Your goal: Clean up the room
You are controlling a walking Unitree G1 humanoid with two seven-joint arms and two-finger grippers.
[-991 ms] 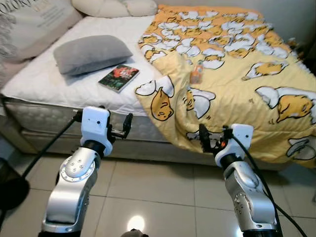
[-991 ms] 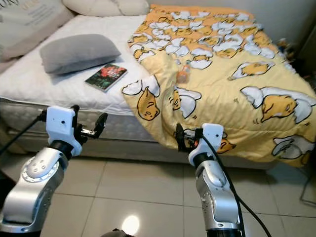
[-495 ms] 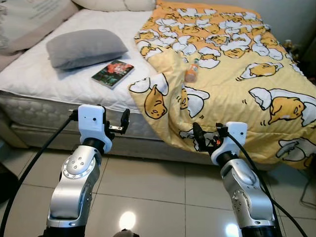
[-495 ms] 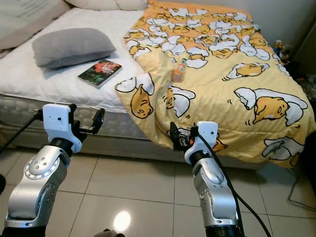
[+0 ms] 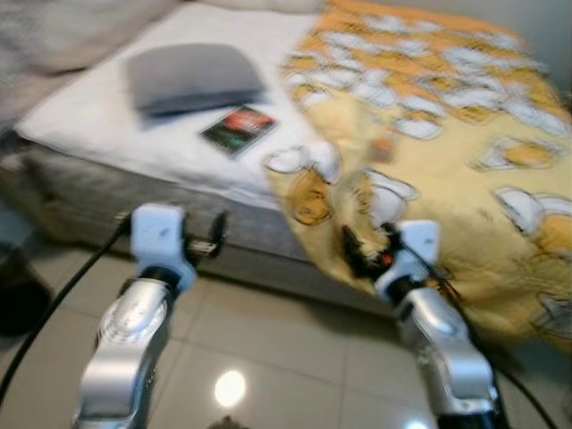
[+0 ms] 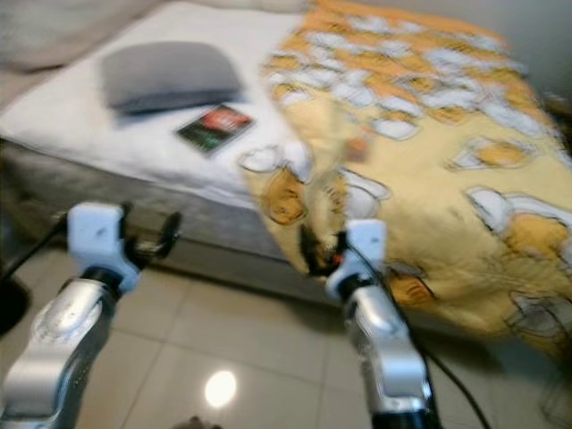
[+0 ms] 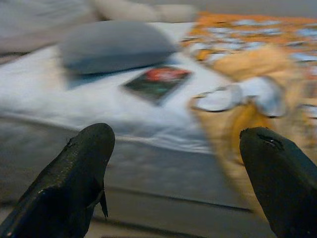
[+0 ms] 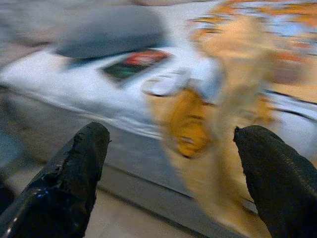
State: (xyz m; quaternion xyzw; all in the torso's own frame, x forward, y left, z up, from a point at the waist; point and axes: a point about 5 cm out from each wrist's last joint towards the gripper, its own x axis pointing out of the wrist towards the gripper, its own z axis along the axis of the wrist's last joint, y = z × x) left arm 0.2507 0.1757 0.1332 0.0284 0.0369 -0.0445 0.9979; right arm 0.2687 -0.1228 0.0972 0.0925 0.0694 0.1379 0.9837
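Observation:
The views are blurred by motion. A book (image 5: 238, 128) with a dark red cover lies on the white bed (image 5: 116, 134), just in front of a grey pillow (image 5: 192, 76). A yellow blanket (image 5: 447, 134) with a cartoon print covers the bed's right side and hangs over its front edge. A small orange bottle (image 5: 382, 147) rests on it. My left gripper (image 5: 217, 241) is open, held above the floor in front of the bed's edge. My right gripper (image 5: 356, 253) is open too, close to the hanging blanket. Neither holds anything.
Pale floor tiles (image 5: 268, 349) run between me and the bed. A dark round object (image 5: 20, 304) stands on the floor at the far left. The mattress side (image 5: 80, 192) stands right ahead of both grippers.
The whole picture has shifted and blurred, so the camera is moving; the bed now sits further right in view. Both arms keep the same raised pose with fingers open.

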